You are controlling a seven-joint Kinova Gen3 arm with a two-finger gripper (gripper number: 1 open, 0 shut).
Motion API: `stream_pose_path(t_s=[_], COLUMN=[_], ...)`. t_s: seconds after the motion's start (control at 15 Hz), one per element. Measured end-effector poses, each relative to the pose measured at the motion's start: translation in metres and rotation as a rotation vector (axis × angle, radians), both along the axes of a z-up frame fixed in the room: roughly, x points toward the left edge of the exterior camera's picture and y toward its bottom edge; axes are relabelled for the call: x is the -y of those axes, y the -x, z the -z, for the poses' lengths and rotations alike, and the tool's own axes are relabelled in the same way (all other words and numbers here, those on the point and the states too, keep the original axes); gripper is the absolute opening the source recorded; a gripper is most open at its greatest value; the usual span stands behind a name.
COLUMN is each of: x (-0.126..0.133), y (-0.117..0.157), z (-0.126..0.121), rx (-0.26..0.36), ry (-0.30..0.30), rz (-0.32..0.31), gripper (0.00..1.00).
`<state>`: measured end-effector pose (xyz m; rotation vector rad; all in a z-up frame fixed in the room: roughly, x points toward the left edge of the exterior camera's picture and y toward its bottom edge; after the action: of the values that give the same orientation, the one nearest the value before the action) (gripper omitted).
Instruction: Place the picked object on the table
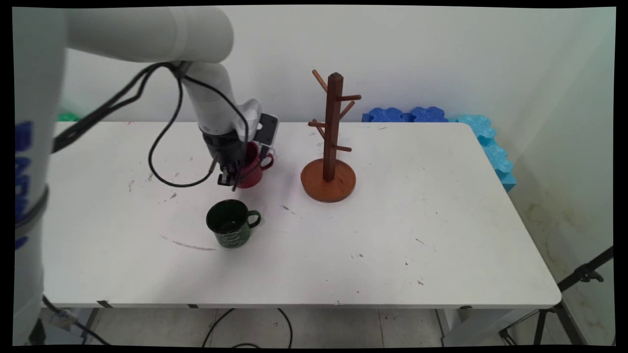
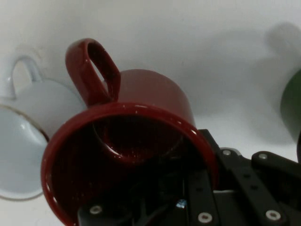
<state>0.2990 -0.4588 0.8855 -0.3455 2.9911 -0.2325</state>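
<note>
Gripper [image 1: 230, 179], the black two-finger one on the white arm, is standing low over the white table [image 1: 392, 220], to the left of the brown wooden mug tree with a round base [image 1: 329, 162]; it is holding the rim of a dark red glossy ceramic mug [image 1: 252, 169]; in the hand view one finger [image 2: 202, 188] is lying inside the mug's mouth, against the wall, and the rest of the linkage is lying outside the same wall, so the fingers are nearly together with only the mug wall between them. The red mug is sitting just left of the mug tree's base, not touching it, with its handle turning toward the tree; whether its bottom is touching the table I cannot tell. A dark green enamel mug with pale lettering [image 1: 230, 224] is standing upright in front and to the left of the mug tree, near the red mug but apart from it. A white mug with a thin dark rim [image 2: 26, 141] is showing only in the hand view, just beside the red mug, on its handle side. Blue and light blue foam pieces [image 1: 441, 117] are lying behind and to the right of the mug tree, along the table's far edge and its right side.
</note>
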Motion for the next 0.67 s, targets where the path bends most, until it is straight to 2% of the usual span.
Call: stream_pose_path(t_s=[0.67], x=[0.017], y=[0.015], z=[0.016], rx=[-0.006], ry=[-0.067], rz=[-0.001], gripper=[0.00])
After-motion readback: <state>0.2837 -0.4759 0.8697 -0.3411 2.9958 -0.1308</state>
